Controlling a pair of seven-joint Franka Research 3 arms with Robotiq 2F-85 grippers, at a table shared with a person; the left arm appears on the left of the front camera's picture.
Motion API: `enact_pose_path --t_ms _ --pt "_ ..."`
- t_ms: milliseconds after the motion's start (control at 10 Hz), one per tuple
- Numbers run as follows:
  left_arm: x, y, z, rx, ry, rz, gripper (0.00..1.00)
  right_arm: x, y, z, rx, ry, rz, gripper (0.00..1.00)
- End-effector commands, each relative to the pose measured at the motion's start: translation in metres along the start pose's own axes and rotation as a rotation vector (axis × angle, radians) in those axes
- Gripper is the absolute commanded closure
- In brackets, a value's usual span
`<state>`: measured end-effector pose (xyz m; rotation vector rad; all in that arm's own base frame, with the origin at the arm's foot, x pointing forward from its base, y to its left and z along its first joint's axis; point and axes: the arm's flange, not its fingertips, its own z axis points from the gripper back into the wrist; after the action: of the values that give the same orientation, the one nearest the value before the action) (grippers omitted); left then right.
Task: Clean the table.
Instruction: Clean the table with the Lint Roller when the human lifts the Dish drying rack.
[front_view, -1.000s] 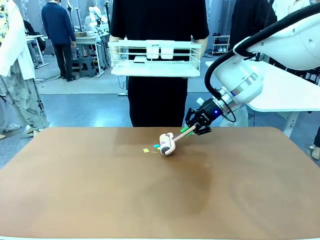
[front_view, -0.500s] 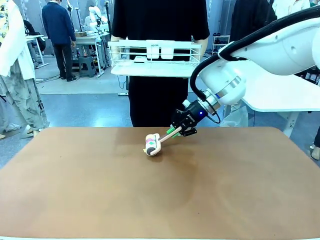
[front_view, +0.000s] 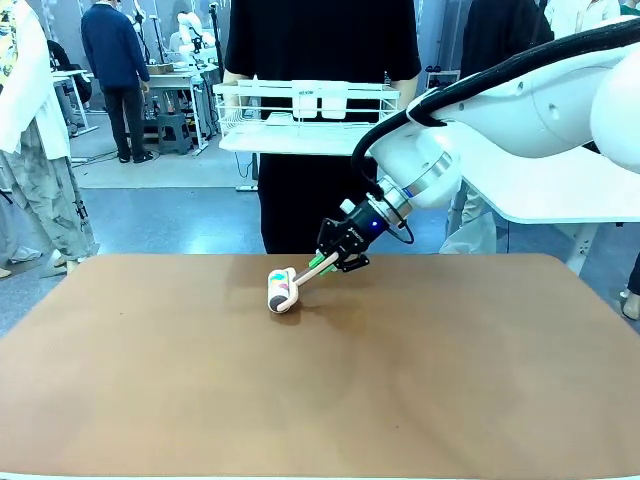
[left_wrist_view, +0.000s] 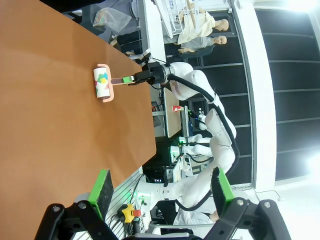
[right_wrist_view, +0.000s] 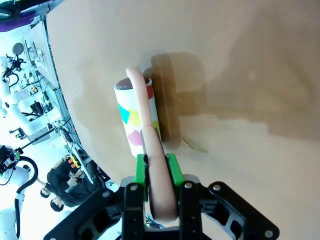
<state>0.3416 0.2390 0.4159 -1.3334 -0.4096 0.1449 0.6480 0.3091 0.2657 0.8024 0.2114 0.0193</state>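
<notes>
Moved: right pincer (front_view: 322, 264) and the roller (front_view: 282, 291) have slid left along the far edge of the table (front_view: 320, 400). The small coloured paper bits that lay on the top are now stuck on the roller.
Right pincer: clenched tight on the roller's pale handle, with a green pad on each side of it.
Roller: its sticky drum touches the table near the far edge, a little left of the middle. The handle slopes up to the pincer.
Leftover bit: one tiny thin scrap (right_wrist_view: 192, 145) lies just beside the drum. It is too small to tell what it is.
Left pincer (left_wrist_view: 161, 195): released, with nothing between its fingers, well apart from the roller.
Table: the wide brown top runs from the near edge out to the far edge, where a person stands.
Basket (front_view: 305, 110): white wire, held by the person above the far edge.
How to do it well: I think the drum should stay flat on the top, pressed softly, and roll slowly in a straight line. Rolling back over the scrap should catch it. The grip needs to stay firm so the handle does not twist.
</notes>
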Motion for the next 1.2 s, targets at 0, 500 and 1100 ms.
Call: enact_pose_path --t_ms 0,500,1100 --pt "-0.002 -0.001 0.002 -0.010 -0.006 -0.004 0.00 0.009 -0.041 -0.056 -0.188 0.004 -0.056 0.79" --pt "-0.002 -0.001 0.002 -0.010 -0.006 -0.004 0.00 -0.010 -0.019 -0.083 -0.147 -0.001 -0.001 0.79" --pt "-0.002 -0.001 0.002 -0.010 -0.006 -0.004 0.00 -0.044 0.011 -0.042 0.009 -0.031 0.119 0.79"
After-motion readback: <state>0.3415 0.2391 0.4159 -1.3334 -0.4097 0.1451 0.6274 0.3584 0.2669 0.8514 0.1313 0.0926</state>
